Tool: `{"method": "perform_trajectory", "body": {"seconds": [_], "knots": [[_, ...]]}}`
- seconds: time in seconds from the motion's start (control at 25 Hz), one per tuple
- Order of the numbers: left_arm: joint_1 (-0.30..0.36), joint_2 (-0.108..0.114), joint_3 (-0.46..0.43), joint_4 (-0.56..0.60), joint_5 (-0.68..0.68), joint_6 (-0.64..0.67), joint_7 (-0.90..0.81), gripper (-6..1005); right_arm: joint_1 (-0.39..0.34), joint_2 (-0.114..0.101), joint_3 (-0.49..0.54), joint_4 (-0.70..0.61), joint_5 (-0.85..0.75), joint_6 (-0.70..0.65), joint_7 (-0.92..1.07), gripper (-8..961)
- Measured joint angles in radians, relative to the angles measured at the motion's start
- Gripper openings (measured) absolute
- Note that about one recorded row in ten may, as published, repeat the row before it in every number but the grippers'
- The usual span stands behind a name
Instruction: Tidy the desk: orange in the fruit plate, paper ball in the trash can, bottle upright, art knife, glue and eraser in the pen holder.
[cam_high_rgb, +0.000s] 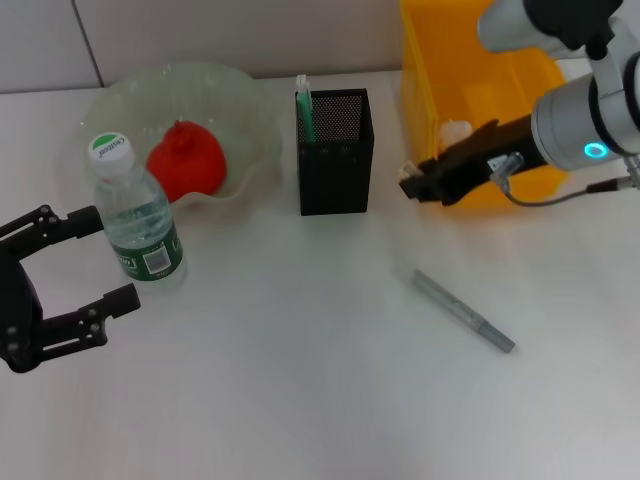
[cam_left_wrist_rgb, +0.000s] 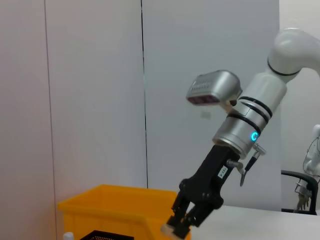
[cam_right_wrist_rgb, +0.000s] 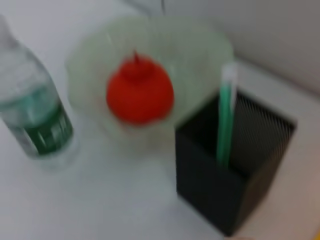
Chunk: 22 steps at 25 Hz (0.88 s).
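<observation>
Beside pen holder (cam_high_rgb: 335, 152): upright btl (cam_high_rgb: 136, 210).

We see a white tabletop (cam_high_rgb: 300, 380) running back to a pale wall (cam_high_rgb: 230, 35) of flat panels with thin dark seams. In the left wrist view, that panelled wall (cam_left_wrist_rgb: 90, 90) rises high, and a dark chair (cam_left_wrist_rgb: 300, 192) stands far off at one side.

Office-like room: white desk (cam_high_rgb: 300, 380), plain panelled walls (cam_left_wrist_rgb: 95, 90).
</observation>
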Motion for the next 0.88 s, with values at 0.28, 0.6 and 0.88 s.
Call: {"method": "perform_trajectory", "body": {"seconds": [0.28, 0.6, 0.88], "knots": [[0.001, 0.000, 0.000, -0.004, 0.000, 0.000, -0.001, 832, -0.110, 0.001, 0.012, -0.074, 0.247, 0.127, -0.198, 257], [0.001, 0.000, 0.000, -0.001, 0.000, 0.001, -0.005, 832, -0.141, -0.002, 0.111, 0.067, 0.567, 0.180, -0.477, 257], [-0.005, 0.000, 0.000, 0.000, 0.000, 0.003, -0.005, 832, -0.065, -0.005, 0.217, 0.282, 0.697, 0.177, -0.652, 258]]}}
